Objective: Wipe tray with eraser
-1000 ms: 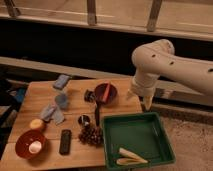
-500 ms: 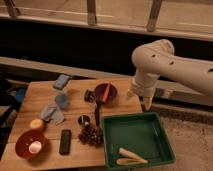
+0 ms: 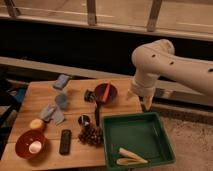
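- One gripper [image 3: 146,104] hangs from the white arm [image 3: 165,62], pointing down over the far right edge of the table, just beyond the tray's far rim; I cannot tell how far its jaws stand apart, and nothing shows in them
- Closest to it is the tray [image 3: 137,132], dark green and square, at the near right corner of the wooden table [image 3: 37,96]; two pale long pieces [image 3: 131,156] lie in its near part
- Well apart from the gripper, past the tray toward the left of the view, the eraser [image 3: 65,141] lies flat on the table, between the red-brown bowl [image 3: 21,142] and a dark bunched cluster [image 3: 91,135]
- Its long axis runs near to far, almost straight away from the camera; the short ends face near and far, and the long sides face the bowl and the cluster
- By my judgement the step in hand is the reach for the eraser, with none of the wiping done yet
- To do it well, carry the gripper across high enough to clear the tray rim and the cluster, turn the wrist so the jaws close across the short width, come straight down over the middle, and grip low, since the block looks thin
- Mind the small dark cup [image 3: 84,120] and the black-handled utensil [image 3: 98,107] just beyond the eraser
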`<state>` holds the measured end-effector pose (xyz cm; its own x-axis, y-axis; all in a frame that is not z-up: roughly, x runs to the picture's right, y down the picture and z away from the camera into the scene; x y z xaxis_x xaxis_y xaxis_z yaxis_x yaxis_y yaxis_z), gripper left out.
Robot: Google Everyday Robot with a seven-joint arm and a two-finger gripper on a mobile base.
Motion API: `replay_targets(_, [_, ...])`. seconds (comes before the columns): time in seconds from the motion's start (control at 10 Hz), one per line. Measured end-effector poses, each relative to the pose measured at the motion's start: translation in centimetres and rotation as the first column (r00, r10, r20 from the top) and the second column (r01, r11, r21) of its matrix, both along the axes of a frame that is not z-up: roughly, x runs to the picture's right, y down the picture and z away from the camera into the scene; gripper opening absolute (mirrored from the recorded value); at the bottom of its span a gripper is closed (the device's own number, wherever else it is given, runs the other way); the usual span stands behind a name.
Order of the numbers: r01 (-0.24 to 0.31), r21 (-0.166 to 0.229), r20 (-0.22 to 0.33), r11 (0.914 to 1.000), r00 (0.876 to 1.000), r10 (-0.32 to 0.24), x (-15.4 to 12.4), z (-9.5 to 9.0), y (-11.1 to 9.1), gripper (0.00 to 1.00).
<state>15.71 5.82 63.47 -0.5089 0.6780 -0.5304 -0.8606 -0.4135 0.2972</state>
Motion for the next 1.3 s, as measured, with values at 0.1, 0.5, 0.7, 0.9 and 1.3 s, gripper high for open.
replay_targets(0.1, [0.0,0.0,0.0,1.0,1.0,0.0,0.0,0.0,0.0,0.65])
replay_targets(0.5, [0.0,0.0,0.0,1.0,1.0,0.0,0.0,0.0,0.0,0.65])
replay_targets(0.7, [0.004,0.003,-0.002,1.0,1.0,-0.004,0.0,-0.1,-0.1,0.65])
replay_targets(0.9, [0.045,0.04,0.003,0.9982,0.999,-0.045,-0.6,-0.9,-1.2,0.65])
replay_targets(1.3, [0.104,0.027,0.129,0.9942,0.986,-0.107,-6.9,-0.6,-0.6,0.65])
